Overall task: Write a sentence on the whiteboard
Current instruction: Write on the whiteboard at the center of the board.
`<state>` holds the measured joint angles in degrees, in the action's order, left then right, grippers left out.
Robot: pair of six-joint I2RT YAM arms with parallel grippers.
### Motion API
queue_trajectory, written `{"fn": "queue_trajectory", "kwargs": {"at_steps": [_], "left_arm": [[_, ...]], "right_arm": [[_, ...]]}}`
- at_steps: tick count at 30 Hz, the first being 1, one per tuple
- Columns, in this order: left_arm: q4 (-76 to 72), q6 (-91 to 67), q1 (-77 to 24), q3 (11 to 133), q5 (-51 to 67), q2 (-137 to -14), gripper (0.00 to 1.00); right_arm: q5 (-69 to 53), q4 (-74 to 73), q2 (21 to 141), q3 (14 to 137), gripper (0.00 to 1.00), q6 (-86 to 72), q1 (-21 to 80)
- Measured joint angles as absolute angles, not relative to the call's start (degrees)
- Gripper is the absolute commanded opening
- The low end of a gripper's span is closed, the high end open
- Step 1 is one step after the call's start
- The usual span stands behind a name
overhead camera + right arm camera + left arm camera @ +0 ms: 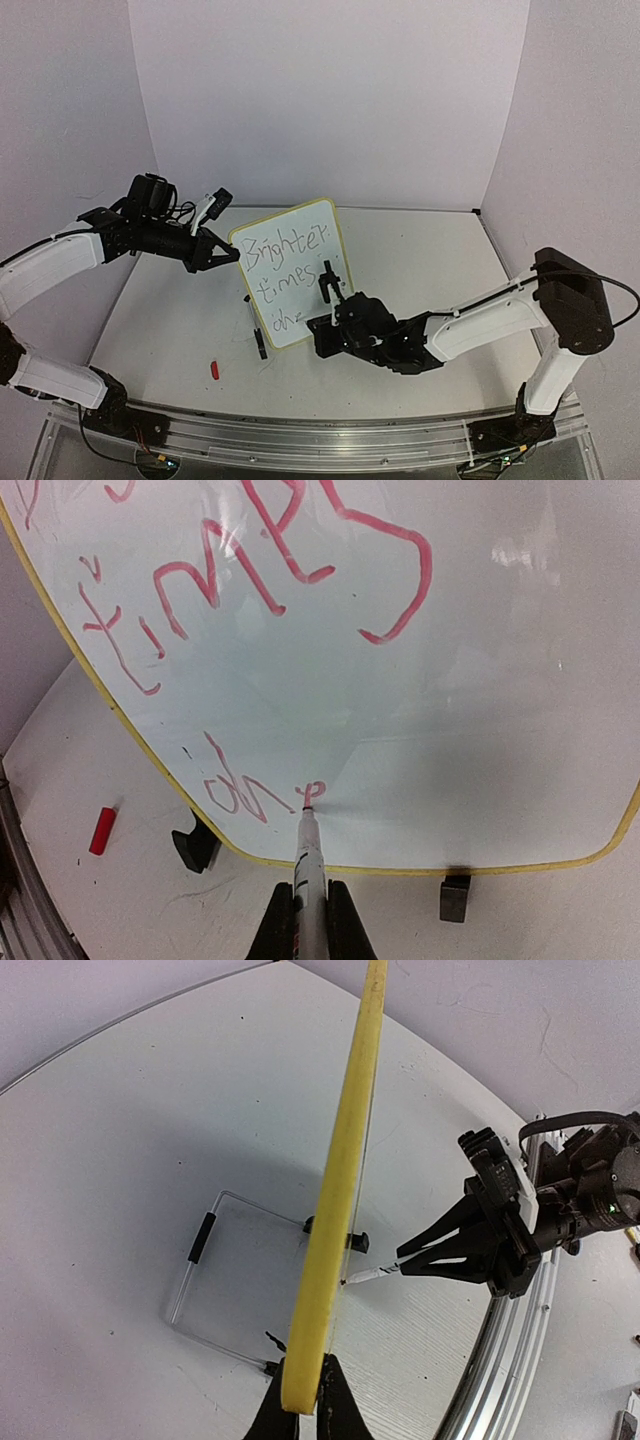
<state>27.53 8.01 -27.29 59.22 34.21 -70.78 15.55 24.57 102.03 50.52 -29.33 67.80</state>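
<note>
Left claw (302,1405) clamps the whiteboard (300,245), right claw (305,912) pinches the marker (308,845) mid-word; hard pressing could twist it askew.

White bench (430,270) carries a yellow-rimmed whiteboard (290,280) standing on two black feet (260,347), a wire prop (203,1237) behind it; a small red cap (215,371) lies near the bench's front-left edge.

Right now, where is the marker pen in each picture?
Top external: the marker stands mid-picture, against the whiteboard's lower half.
Left wrist: the marker is right of center, its tip on the board's face.
Right wrist: the marker rises from bottom center, its tip on the board.
Shared landmark: the board's yellow rim.
</note>
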Motion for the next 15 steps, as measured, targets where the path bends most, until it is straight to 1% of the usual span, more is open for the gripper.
{"fn": "queue_trajectory", "kwargs": {"at_steps": [11, 15], "left_arm": [[27.53, 8.01, -27.29, 59.22, 34.2, -70.78, 0.0], [27.52, 8.01, -27.29, 59.22, 34.22, -70.78, 0.0]], "right_arm": [[16.64, 24.11, 101.7, 50.38, 0.0, -30.28, 67.81], [17.84, 24.16, 99.75, 48.91, 0.0, -30.21, 67.76]]}}
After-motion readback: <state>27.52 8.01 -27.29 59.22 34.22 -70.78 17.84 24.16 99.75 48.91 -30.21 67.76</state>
